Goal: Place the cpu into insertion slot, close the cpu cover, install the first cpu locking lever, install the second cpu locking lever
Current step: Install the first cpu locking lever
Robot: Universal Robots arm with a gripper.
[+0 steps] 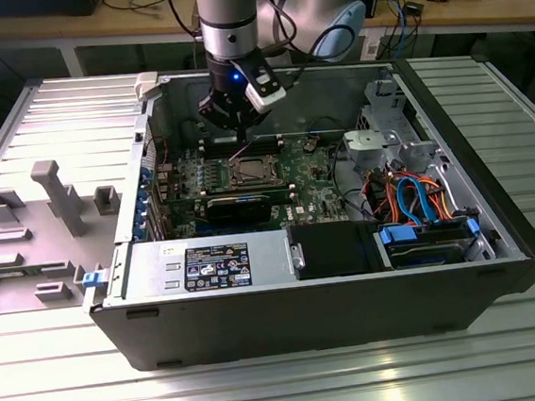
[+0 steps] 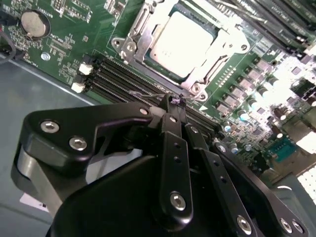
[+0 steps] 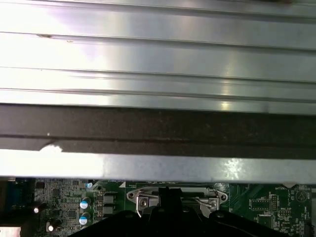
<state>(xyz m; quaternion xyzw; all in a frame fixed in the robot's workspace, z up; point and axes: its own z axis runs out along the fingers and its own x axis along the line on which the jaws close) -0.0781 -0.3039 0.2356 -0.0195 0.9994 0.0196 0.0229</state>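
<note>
The cpu lies flat in the insertion slot on the green board, its silvery top showing. The cpu cover is down around it as a silver frame. My gripper hangs just beside the socket, over the dark memory slots, with its black fingers pressed together. A thin wire locking lever runs right up to the fingertips; whether it is clamped between them I cannot tell. In the exterior view the gripper stands above the socket's far edge. In the first wrist view the socket's edge sits under the gripper.
The board sits in an open computer case on a ribbed metal table. A black card lies in front of the socket, and a drive cage with blue and orange cables is at the exterior view's right. A grey fixture tray is at the left.
</note>
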